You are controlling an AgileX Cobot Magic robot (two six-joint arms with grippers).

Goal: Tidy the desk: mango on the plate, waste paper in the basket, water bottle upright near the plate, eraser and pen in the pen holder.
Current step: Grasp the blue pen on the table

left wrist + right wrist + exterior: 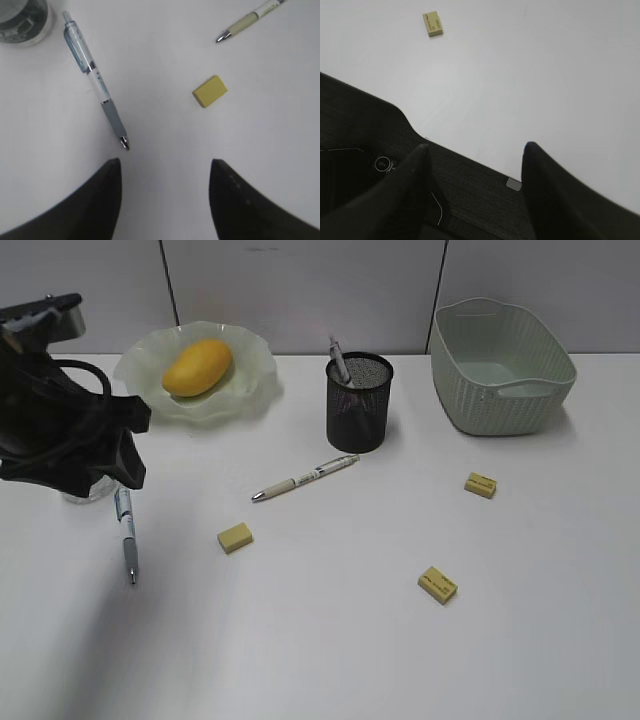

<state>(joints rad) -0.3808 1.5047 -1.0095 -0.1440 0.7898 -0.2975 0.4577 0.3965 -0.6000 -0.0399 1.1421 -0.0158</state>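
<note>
The mango (198,367) lies on the wavy-rimmed green plate (250,390). The black mesh pen holder (358,405) holds one pen (339,358). A white pen (305,478) (250,20) and a blue pen (127,535) (95,80) lie on the desk (330,650). Three yellow erasers (235,536) (480,484) (437,584) lie loose. The water bottle (90,492) (22,20) stands mostly hidden behind my left arm (70,430). My left gripper (165,162) is open and empty, above the desk just short of the blue pen's tip. My right gripper (475,147) is open and empty over the desk's edge. No waste paper shows.
The pale green basket (500,390) stands at the back right. A grey wall runs behind the desk. In the left wrist view one eraser (209,91) lies right of the blue pen. In the right wrist view an eraser (433,23) lies far off, with dark floor below the desk's edge.
</note>
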